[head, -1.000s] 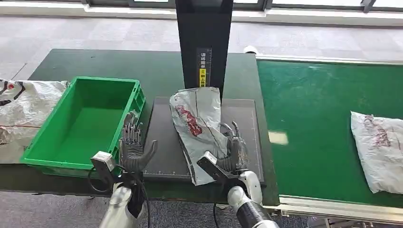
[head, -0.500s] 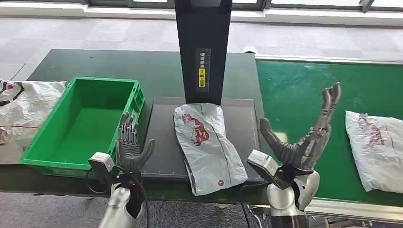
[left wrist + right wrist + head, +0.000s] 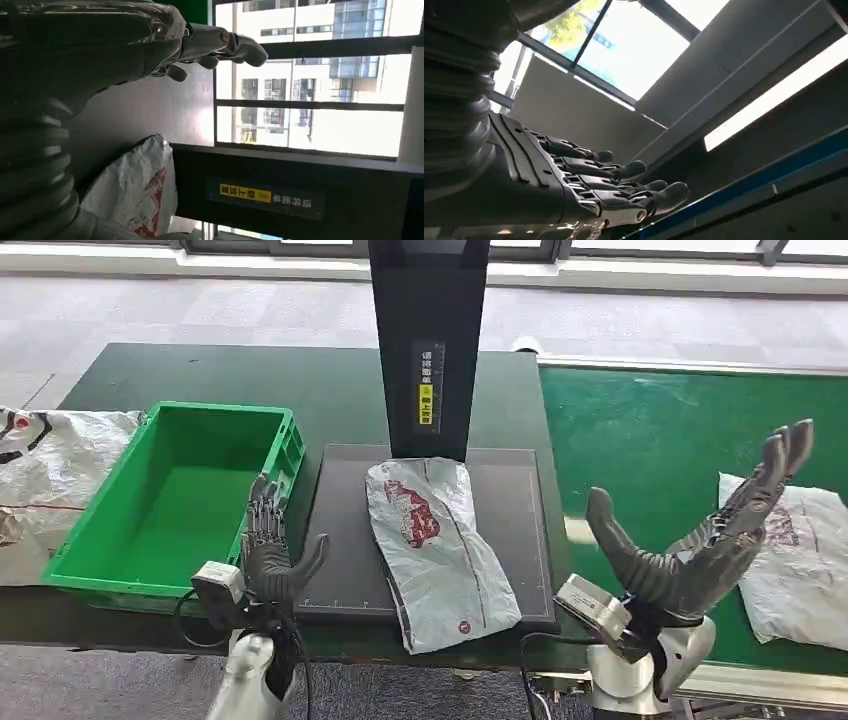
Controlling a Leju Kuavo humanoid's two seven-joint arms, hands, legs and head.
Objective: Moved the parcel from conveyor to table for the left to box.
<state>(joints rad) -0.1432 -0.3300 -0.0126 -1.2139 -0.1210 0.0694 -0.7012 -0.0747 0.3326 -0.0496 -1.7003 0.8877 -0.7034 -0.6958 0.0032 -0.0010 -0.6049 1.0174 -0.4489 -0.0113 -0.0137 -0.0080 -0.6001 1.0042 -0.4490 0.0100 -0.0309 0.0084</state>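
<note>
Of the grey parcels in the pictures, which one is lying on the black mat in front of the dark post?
The middle parcel, with the red print. It lies alone on the black mat; another parcel lies on the conveyor, and a third lies left of the green crate.

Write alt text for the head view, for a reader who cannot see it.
A grey parcel lies on a dark mat beside an empty green crate. The open left hand hovers near the crate; the open right hand is raised over the green conveyor.

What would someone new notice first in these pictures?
Probably the crumpled silver plastic parcel with red print lying on the dark flat tray at centre table, below a tall black post. The right hand is raised, open, over the green conveyor; the empty green plastic crate sits left.
</note>
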